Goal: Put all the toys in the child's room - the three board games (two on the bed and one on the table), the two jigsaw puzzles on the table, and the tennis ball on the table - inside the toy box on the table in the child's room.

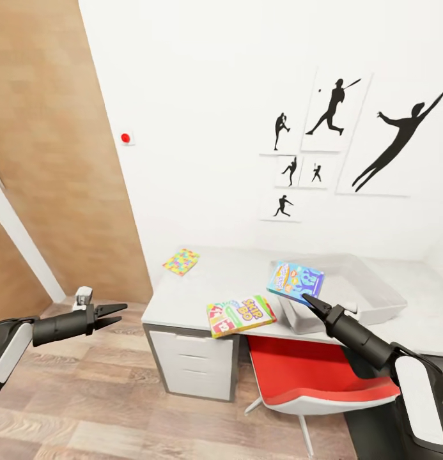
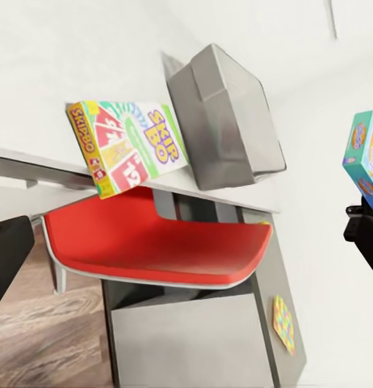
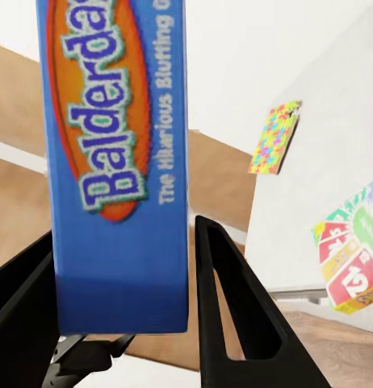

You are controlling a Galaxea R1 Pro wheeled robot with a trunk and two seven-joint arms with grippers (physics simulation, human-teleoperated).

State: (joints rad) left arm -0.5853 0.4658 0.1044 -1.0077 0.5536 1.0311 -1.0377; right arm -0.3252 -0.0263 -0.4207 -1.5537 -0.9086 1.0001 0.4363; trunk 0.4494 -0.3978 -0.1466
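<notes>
Reading left to right: the left gripper (image 1: 119,314) hangs over the floor off the desk's end, jaws slightly parted on nothing. On the desk (image 1: 247,281) a jigsaw puzzle (image 1: 181,262) lies at the far left corner; a Skip-Bo box (image 1: 241,315) sits at the front edge, one corner overhanging above the red chair (image 1: 323,377). The right gripper (image 1: 309,301) pinches a blue Balderdash box (image 1: 295,282) by one edge, jaws closed on it, holding it tilted in the air beside the near-left corner of the toy box (image 1: 374,300). Risks, as judged: the thin edge grip could let the box swing or slip, so it lands on the rim or desk; a low arm sweep could nudge the Skip-Bo box off the edge.
</notes>
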